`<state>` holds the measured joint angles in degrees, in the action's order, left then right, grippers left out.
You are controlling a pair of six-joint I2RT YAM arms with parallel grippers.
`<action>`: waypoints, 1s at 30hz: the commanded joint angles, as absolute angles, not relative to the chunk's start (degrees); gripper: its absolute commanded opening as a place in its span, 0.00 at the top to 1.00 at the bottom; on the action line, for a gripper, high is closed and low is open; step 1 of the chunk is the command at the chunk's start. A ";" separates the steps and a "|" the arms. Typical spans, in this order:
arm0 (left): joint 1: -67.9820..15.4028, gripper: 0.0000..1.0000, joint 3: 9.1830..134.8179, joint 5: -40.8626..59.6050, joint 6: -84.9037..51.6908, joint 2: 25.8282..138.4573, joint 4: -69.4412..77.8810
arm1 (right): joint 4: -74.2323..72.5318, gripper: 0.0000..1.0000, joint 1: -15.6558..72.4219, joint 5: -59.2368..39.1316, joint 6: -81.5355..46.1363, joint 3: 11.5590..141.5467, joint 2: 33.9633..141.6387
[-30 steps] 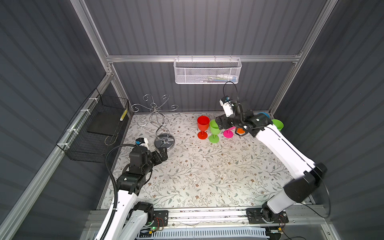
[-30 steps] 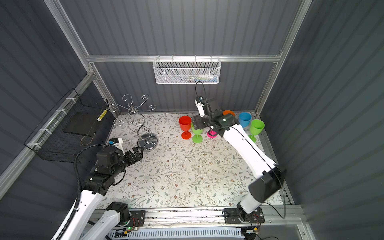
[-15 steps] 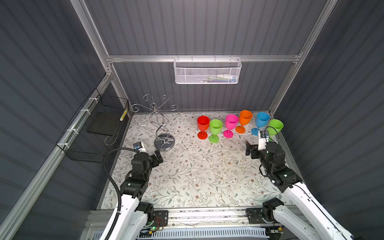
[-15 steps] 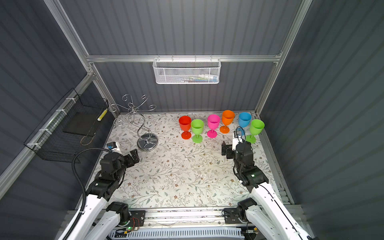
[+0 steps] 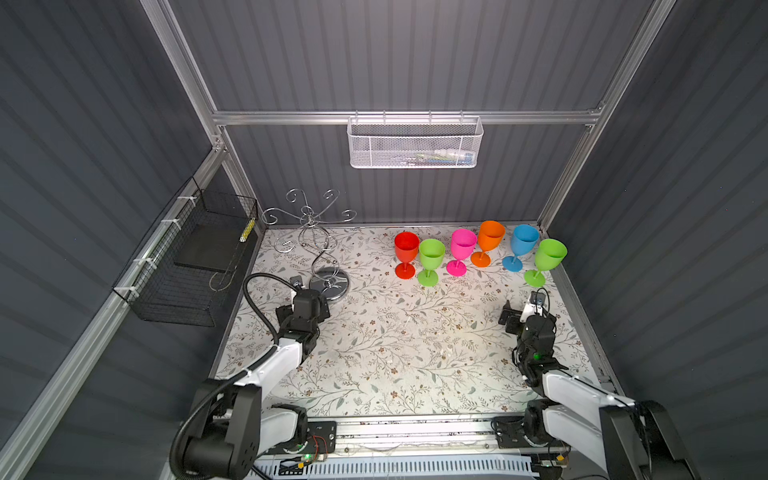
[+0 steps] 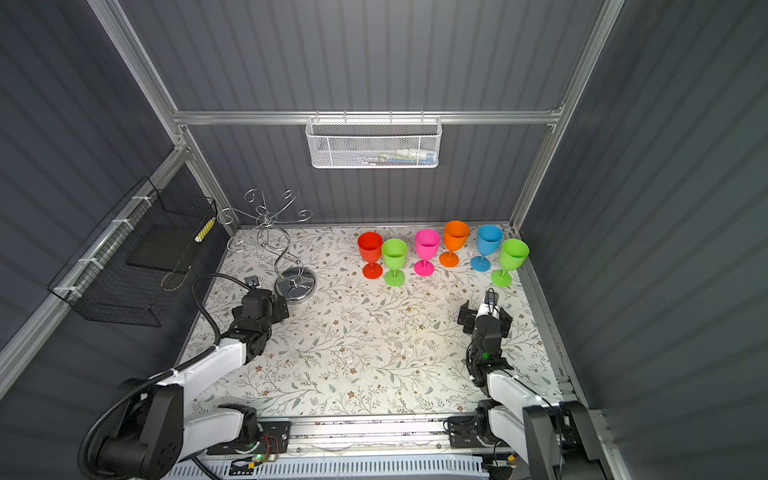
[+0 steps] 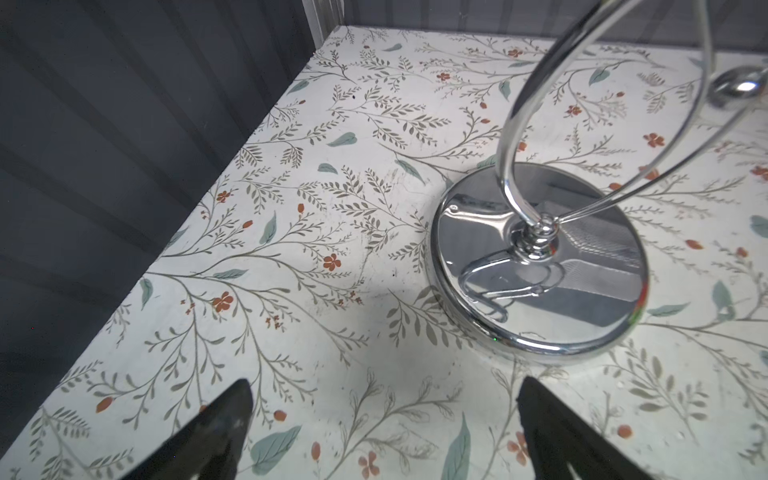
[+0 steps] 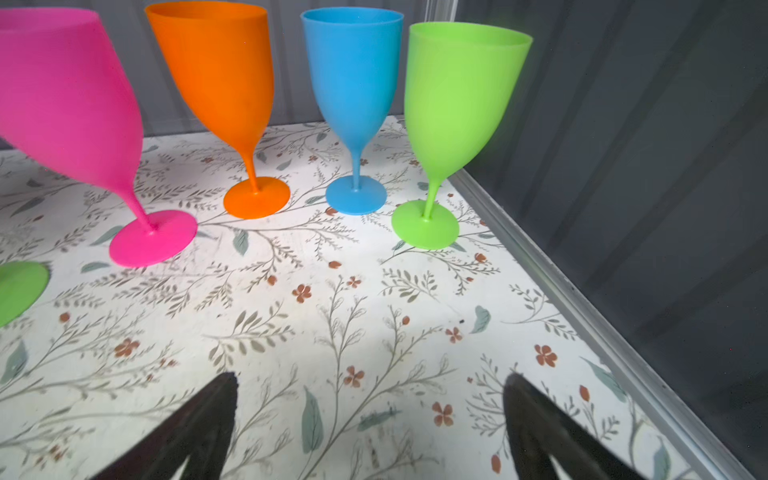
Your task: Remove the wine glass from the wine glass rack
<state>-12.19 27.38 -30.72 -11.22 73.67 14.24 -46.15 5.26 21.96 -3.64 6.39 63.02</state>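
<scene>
The rack stands bare near the back-left corner of the table; six glasses stand upright along the back edge, so unloading looks done. Hence left gripper and right gripper gape wide, empty, touching nothing.

Dark grey ribbed walls, aluminium frame — floral-print tabletop

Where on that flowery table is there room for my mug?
The middle of the table is bare, between the left gripper and right gripper. A smaller gap lies between the wine glass rack and the red glass. The back right is crowded: six glasses in a row.
</scene>
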 commanded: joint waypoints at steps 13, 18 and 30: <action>-5.02 0.00 23.49 -19.94 -2.20 89.24 49.85 | -66.31 0.01 -1.58 11.07 -4.99 11.42 81.66; -5.01 0.00 17.74 -16.42 -0.12 98.42 71.29 | -69.41 0.01 -1.64 10.87 -4.48 11.33 83.56; -5.10 0.00 26.03 -19.69 -1.07 98.64 55.06 | -59.11 0.01 -1.58 11.90 -4.81 17.14 83.72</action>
<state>-5.26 25.69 -18.24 -1.30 97.93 55.72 -60.80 -1.48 11.62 -4.29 16.84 84.05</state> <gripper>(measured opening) 0.997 0.993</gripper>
